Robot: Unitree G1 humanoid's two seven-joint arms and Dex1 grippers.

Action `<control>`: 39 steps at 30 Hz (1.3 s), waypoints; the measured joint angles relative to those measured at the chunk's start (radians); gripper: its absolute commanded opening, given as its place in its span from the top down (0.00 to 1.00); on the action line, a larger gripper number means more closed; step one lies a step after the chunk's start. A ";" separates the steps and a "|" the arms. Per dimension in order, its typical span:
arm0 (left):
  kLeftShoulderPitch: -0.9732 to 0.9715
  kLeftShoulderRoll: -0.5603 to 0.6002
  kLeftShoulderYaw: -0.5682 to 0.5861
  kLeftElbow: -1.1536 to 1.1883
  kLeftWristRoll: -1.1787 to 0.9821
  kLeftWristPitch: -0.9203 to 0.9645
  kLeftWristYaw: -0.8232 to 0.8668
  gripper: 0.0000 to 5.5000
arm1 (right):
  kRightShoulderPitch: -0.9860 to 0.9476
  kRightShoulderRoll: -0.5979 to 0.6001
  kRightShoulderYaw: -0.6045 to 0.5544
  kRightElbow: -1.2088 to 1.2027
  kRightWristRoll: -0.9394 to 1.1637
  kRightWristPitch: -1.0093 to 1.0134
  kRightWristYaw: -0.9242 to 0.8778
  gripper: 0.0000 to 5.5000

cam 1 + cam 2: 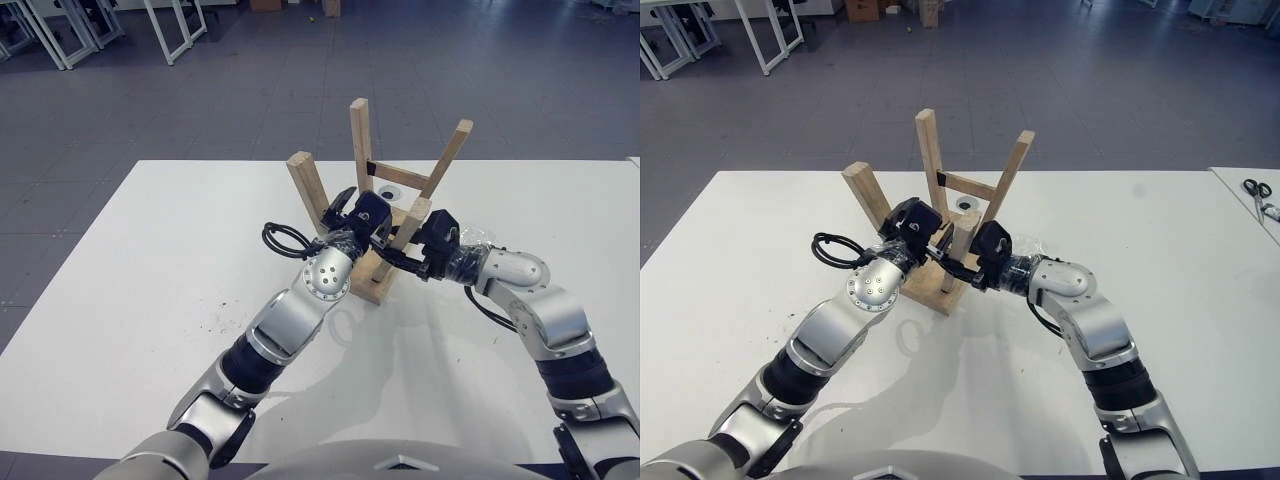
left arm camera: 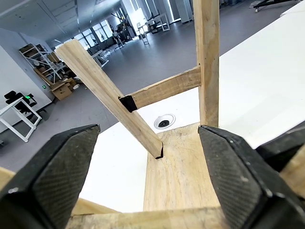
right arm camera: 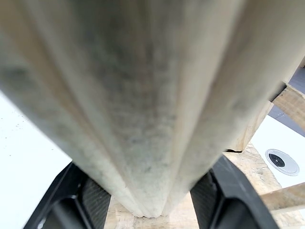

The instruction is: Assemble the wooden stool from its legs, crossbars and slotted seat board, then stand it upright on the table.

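In the head view you see the stool [image 1: 400, 178] upside down on the white table [image 1: 150, 260] at centre frame, legs up. Your left gripper [image 1: 352, 212] is at its left side and your right gripper [image 1: 415, 245] at its right.

In the left wrist view the jaws stand wide over the seat board [image 2: 181, 176], with a crossbar [image 2: 167, 88] beyond.

In the right wrist view the black fingers [image 3: 95, 200] clamp one leg [image 3: 143, 95].

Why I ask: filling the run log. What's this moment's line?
stool legs-up on table | right gripper shut on leg | left gripper at near crossbar
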 measured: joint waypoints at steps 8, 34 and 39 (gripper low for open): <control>0.076 -0.164 0.302 -0.124 -0.232 0.081 -0.089 0.30 | -0.090 -0.039 0.053 0.066 -0.004 0.023 0.084 0.63; 0.111 0.045 0.526 0.208 -0.243 -0.246 -0.338 0.30 | -0.098 -0.142 0.056 0.108 0.072 -0.046 0.211 0.63; 0.198 0.187 0.397 0.106 -0.195 -0.121 -0.434 0.30 | -0.101 -0.155 0.055 0.117 0.082 -0.046 0.220 0.63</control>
